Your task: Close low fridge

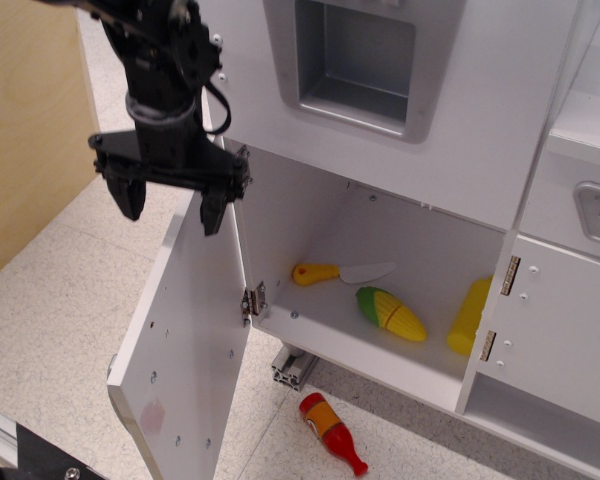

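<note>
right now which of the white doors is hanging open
The low fridge door, hinged at lower left, swung out below the open gripper. The cabinet door at right is closed.

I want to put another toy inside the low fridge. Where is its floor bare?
Bare: the low fridge floor's left front, between hinge and corn, and between corn and yellow bottle. Crowded: the middle, where knife meets corn.
</note>
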Action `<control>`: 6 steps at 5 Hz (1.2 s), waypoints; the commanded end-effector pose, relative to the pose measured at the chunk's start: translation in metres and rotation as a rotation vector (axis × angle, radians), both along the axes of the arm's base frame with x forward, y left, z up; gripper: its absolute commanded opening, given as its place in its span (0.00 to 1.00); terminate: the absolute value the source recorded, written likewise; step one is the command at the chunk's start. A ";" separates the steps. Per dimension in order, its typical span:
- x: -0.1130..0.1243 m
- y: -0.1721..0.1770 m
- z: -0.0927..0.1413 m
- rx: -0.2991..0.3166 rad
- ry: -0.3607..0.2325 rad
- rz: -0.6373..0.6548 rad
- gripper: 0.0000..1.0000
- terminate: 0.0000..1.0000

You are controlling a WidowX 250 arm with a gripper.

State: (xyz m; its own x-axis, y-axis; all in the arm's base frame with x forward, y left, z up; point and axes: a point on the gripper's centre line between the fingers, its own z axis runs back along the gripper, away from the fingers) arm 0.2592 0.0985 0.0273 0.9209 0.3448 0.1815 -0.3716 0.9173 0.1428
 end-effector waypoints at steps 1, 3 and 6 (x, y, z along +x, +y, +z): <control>0.000 -0.003 -0.018 -0.038 -0.060 -0.019 1.00 0.00; -0.014 -0.035 -0.036 -0.034 -0.011 0.012 1.00 0.00; 0.001 -0.079 -0.036 -0.057 -0.041 0.019 1.00 0.00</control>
State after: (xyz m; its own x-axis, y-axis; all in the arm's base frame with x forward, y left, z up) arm 0.2566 0.0187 -0.0152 0.9106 0.3770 0.1695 -0.3942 0.9154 0.0815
